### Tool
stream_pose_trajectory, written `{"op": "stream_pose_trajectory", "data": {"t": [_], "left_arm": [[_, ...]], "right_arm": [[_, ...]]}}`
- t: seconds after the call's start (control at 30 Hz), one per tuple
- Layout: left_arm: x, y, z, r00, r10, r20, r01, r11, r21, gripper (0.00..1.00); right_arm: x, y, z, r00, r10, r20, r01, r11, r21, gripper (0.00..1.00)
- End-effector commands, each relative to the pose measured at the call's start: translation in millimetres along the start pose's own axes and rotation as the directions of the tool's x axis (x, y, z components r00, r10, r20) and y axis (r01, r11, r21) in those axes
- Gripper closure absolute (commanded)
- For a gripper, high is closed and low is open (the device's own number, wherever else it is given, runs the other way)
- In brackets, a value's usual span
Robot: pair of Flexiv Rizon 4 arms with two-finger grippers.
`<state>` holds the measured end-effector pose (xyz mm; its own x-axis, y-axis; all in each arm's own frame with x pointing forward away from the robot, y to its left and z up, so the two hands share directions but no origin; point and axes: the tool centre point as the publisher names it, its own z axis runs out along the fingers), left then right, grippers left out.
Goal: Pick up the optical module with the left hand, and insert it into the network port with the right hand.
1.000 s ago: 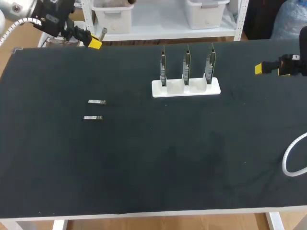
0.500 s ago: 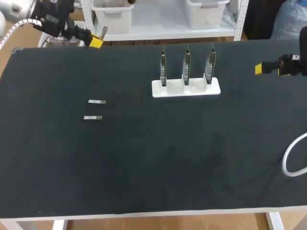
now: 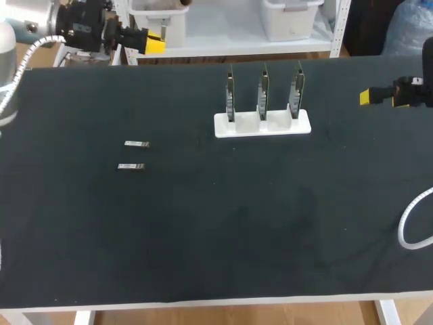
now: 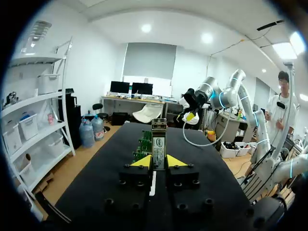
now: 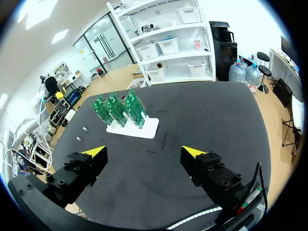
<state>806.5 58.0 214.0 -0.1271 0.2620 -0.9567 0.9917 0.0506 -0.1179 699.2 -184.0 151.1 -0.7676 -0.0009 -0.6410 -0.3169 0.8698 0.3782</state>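
Note:
My left gripper (image 4: pixel 159 162) is shut on a silver optical module (image 4: pixel 159 142), which stands upright between the yellow tips. In the head view that gripper (image 3: pixel 154 44) hangs above the table's back left edge, pointing right, and the module (image 3: pixel 163 31) shows as a thin sliver. Three green network cards (image 3: pixel 262 91) stand upright in a white holder (image 3: pixel 262 124) at the back middle; they also show ahead of the left gripper (image 4: pixel 143 144). My right gripper (image 5: pixel 143 153) is open and empty at the far right (image 3: pixel 371 97), with the cards (image 5: pixel 118 108) far ahead of it.
Two more silver modules (image 3: pixel 137 144) (image 3: pixel 130 166) lie on the black table left of centre. A white cable loop (image 3: pixel 413 220) curls in at the right edge. The dark tabletop (image 3: pixel 237 217) spreads wide in front of the holder.
My left gripper has swung to the right along the table's back edge and turned, carrying the module. The right arm has kept still.

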Motion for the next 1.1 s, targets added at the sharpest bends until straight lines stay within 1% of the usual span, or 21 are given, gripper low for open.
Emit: {"op": "stream_pose_trajectory", "data": {"t": [0.03,0.2,0.27,0.33,0.5,0.63,0.8,1.0,1.1], "left_arm": [[-2.2,0.6,13,1.000,0.007,0.024,-0.007,1.000,-0.006,1.00],[-1.2,-6.2,27,0.999,-0.016,0.035,0.017,0.999,-0.037,1.00],[-1.7,-10.6,34,1.000,0.013,0.010,-0.012,0.999,-0.052,1.00],[-2.1,-13.1,39,1.000,0.026,0.001,-0.025,0.998,-0.061,1.00],[-2.5,-14.2,52,0.999,0.022,0.037,-0.019,0.998,-0.062,1.00],[-6.0,-11.9,62,0.997,0.027,0.068,-0.022,0.997,-0.072,1.00],[-11.1,-7.6,76,0.994,0.027,0.104,-0.017,0.994,-0.105,1.00],[-9.8,-0.4,91,0.993,0.035,0.111,-0.023,0.994,-0.105,1.00],[-7.2,3.8,98,0.992,0.048,0.114,-0.039,0.996,-0.085,1.00]], "right_arm": [[0,0,0,1.000,0.001,0.000,-0.001,1.000,0.000,0.00],[0,0,0,1.000,0.001,0.000,-0.001,1.000,0.000,0.00],[0,0,0,1.000,0.001,0.000,-0.001,1.000,0.000,0.00],[0,0,0,1.000,0.001,0.000,-0.001,1.000,0.000,0.00],[0,0,0,1.000,0.001,0.000,-0.001,1.000,0.000,0.00],[0,0,0,1.000,0.001,0.000,-0.001,1.000,0.000,0.00],[0,0,0,1.000,0.001,0.000,-0.001,1.000,0.000,0.00],[0,0,0,1.000,0.001,0.000,-0.001,1.000,0.000,0.00],[0,0,0,1.000,0.001,0.000,-0.001,1.000,0.000,0.00]]}}
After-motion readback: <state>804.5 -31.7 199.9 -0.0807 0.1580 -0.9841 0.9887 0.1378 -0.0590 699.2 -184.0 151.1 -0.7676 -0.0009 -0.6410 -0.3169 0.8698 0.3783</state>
